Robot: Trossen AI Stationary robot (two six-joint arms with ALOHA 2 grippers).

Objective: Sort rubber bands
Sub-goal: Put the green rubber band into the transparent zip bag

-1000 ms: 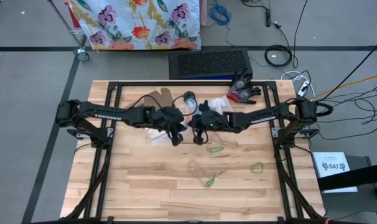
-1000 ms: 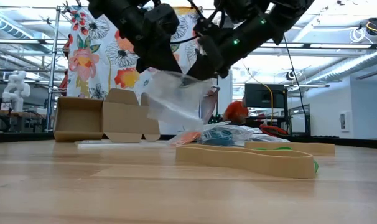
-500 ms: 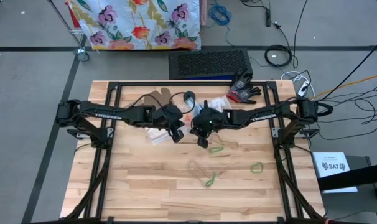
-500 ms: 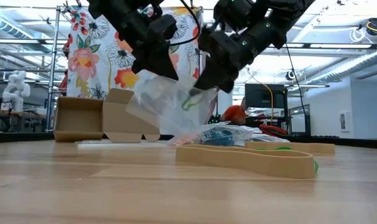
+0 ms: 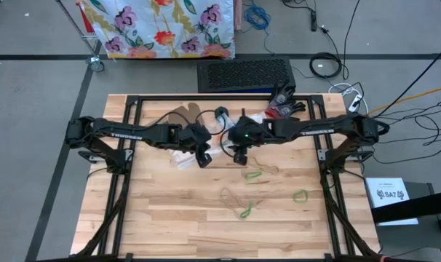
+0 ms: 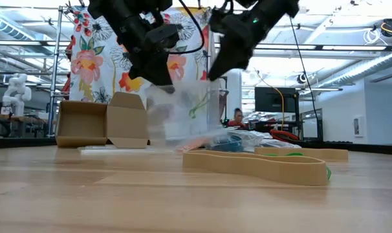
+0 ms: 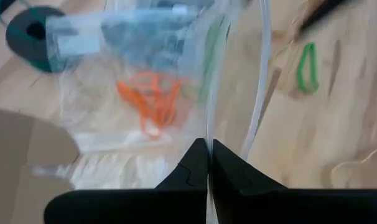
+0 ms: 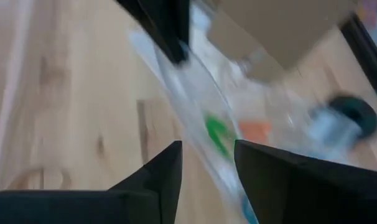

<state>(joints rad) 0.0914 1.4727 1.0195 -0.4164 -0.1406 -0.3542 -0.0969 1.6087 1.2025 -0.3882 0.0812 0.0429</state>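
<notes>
A clear plastic bag (image 6: 183, 116) hangs under my left gripper (image 6: 160, 81), which is shut on it. A green rubber band (image 6: 197, 107) lies inside the bag, also seen as the green band (image 8: 218, 134). Orange rubber bands (image 7: 152, 102) show through the plastic. My right gripper (image 8: 207, 162) is open, just above and beside the bag's top (image 6: 212, 87), touching nothing. Green rubber bands (image 5: 253, 175) (image 5: 300, 195) (image 5: 246, 211) and tan rubber bands (image 5: 231, 195) lie loose on the table, nearer the front. My left gripper pinches the bag's upper edge (image 7: 207, 152) between its two shut fingers, slanting down from the table's left. The bag hangs below the fingers with its mouth upward. Whether its lower end (image 6: 183, 137) rests on the table cannot be told.
A cardboard box (image 6: 102, 123) stands at the back left. Further clear bags (image 6: 238, 139) lie behind the hanging one. A black and green roll (image 7: 33, 28) and black gloves (image 5: 284, 102) lie at the far edge. A tan band (image 6: 254, 165) lies close to the low camera.
My right gripper has risen up and away from the bag's mouth and tipped less steeply. A green band that was at its fingertips now lies inside the bag. The bag, earlier pulled aslant between both grippers, now hangs straighter from my left gripper.
</notes>
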